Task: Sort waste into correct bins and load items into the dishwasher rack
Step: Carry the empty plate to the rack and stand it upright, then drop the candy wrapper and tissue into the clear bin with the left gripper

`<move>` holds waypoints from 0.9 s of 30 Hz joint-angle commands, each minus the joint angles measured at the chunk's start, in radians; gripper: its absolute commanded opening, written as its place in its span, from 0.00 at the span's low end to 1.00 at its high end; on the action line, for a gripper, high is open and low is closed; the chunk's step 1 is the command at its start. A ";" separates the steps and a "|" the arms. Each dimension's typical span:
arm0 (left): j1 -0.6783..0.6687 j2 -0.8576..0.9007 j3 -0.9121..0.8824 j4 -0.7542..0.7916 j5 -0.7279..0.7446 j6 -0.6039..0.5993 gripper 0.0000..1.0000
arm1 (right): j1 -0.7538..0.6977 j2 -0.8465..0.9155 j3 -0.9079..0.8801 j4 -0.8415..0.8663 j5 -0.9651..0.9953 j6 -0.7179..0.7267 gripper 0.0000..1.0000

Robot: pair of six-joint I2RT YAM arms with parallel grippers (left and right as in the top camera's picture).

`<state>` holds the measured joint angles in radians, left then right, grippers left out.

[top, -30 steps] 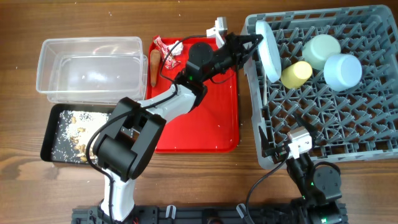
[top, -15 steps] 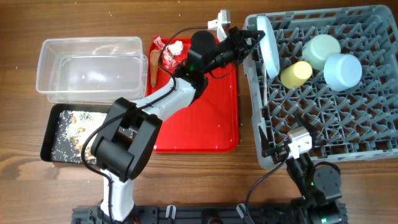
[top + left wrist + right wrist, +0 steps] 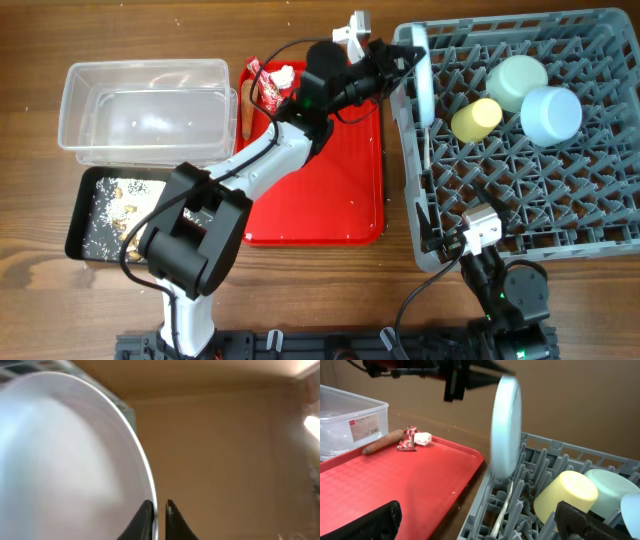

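We had the left tool (image 3: 156, 515) pinched nearly shut on the rim of the pale blue plate (image 3: 425, 85). It stood on edge at the upper left of the dishwasher rack (image 3: 540, 190), likely so it could slot between the pegs.

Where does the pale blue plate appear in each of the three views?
Overhead: the pale blue plate stands on edge at the upper left side of the rack.
Left wrist: it fills the left half.
Right wrist: it is upright at top centre.
Shared landmark: the left fingers, black, pinching its rim.
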<state>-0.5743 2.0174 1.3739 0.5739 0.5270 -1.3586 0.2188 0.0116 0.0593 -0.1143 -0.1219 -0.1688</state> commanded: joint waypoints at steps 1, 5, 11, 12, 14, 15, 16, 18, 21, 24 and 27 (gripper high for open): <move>0.011 -0.028 0.016 -0.085 -0.023 0.020 0.35 | -0.003 -0.007 -0.004 0.005 0.010 0.014 1.00; 0.040 -0.028 0.016 -0.074 0.056 0.026 0.95 | -0.003 -0.007 -0.004 0.005 0.010 0.013 1.00; 0.124 -0.128 0.031 -0.412 0.073 0.368 0.94 | -0.003 -0.007 -0.004 0.005 0.010 0.014 1.00; 0.136 -0.151 0.045 -0.523 0.018 0.450 0.93 | -0.003 -0.007 -0.004 0.005 0.010 0.014 1.00; 0.157 -0.194 0.109 -0.849 -0.194 0.674 0.91 | -0.003 -0.007 -0.004 0.005 0.010 0.013 1.00; 0.158 -0.196 0.148 -0.992 -0.355 0.777 0.92 | -0.003 -0.007 -0.004 0.005 0.010 0.013 1.00; 0.158 -0.196 0.152 -1.036 -0.441 0.832 0.94 | -0.003 -0.007 -0.004 0.005 0.010 0.013 1.00; 0.163 -0.176 0.152 -1.080 -0.603 0.907 0.92 | -0.003 -0.007 -0.004 0.005 0.010 0.014 1.00; 0.182 -0.125 0.152 -1.065 -0.658 0.915 0.85 | -0.003 -0.007 -0.004 0.005 0.010 0.014 1.00; 0.187 0.004 0.152 -0.960 -0.795 0.968 0.77 | -0.003 -0.007 -0.004 0.005 0.010 0.013 1.00; 0.201 0.065 0.152 -0.879 -0.836 0.999 0.71 | -0.003 -0.007 -0.004 0.005 0.010 0.013 1.00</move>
<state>-0.3885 2.0396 1.5146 -0.3466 -0.2203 -0.4095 0.2188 0.0116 0.0593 -0.1143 -0.1223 -0.1688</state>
